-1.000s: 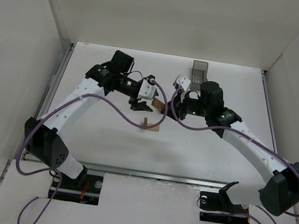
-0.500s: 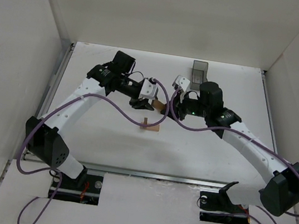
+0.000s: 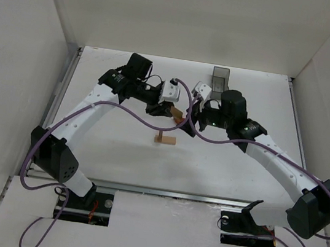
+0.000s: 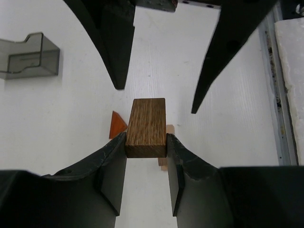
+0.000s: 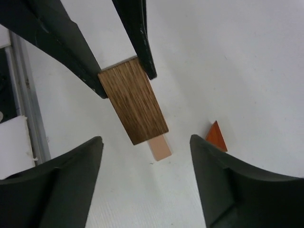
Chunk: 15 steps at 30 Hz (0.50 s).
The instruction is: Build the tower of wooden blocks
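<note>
- left gripper (image 4: 146, 141): clenched on the brown block (image 4: 146, 121), which is held off the table (image 3: 112, 146) between the two arms.
- tower (image 3: 164, 139): a flat pale piece with one upright on it, standing nearer the bases; judged barely begun.
- roof piece (image 5: 216, 136): an orange triangle lying loose on the table, not yet placed.
- right gripper (image 5: 146, 142): fingers spread wide either side of the brown block, grasping nothing.
- bin (image 3: 221, 79): at the far edge, well apart.
- outstanding: brown block and roof piece still to be stacked.
- markings: none legible.

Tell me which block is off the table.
The dark brown block, clamped in the left pincer; the pale block and orange triangle rest on the table.
</note>
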Tool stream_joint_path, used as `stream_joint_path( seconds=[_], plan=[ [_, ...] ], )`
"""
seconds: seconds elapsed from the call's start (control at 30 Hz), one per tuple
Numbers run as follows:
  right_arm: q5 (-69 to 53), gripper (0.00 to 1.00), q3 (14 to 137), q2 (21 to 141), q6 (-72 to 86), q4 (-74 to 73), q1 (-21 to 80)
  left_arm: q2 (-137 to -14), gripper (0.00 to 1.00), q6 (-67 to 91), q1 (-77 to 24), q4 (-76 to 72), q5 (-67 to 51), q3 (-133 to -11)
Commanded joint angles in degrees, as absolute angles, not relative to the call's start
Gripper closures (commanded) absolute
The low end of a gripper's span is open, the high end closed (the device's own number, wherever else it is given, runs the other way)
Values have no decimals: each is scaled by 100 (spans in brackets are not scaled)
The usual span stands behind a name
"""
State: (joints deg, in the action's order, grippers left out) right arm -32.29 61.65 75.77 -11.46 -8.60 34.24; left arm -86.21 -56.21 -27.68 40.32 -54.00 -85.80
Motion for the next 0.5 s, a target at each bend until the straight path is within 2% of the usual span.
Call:
stream_joint_path(
  seconds=[0.0, 0.03, 0.13, 0.27, 0.47],
  plan=[
    [-2674, 18, 6294, 7436, -1047, -782, 3454, -8684, 99, -5065, -2821, 4061, -4862, -8947],
    [-2333, 11, 6232, 7366, -985, -782, 3454, -8736, 100, -4993, -2882, 4061, -4582, -8947],
    [-1707, 3, 5925, 7007, -844, -721, 3384, -8815, 100, -4756, -3013, 4061, -4089, -8947],
    [-514, 1, 5669, 6540, -712, -782, 3147, -9166, 100, -4483, -3251, 4357, -3262, -9333],
    [640, 1, 5485, 6075, -483, -1475, 3023, -10000, 100, -4395, -3594, 5219, -2875, -10106]
  ],
)
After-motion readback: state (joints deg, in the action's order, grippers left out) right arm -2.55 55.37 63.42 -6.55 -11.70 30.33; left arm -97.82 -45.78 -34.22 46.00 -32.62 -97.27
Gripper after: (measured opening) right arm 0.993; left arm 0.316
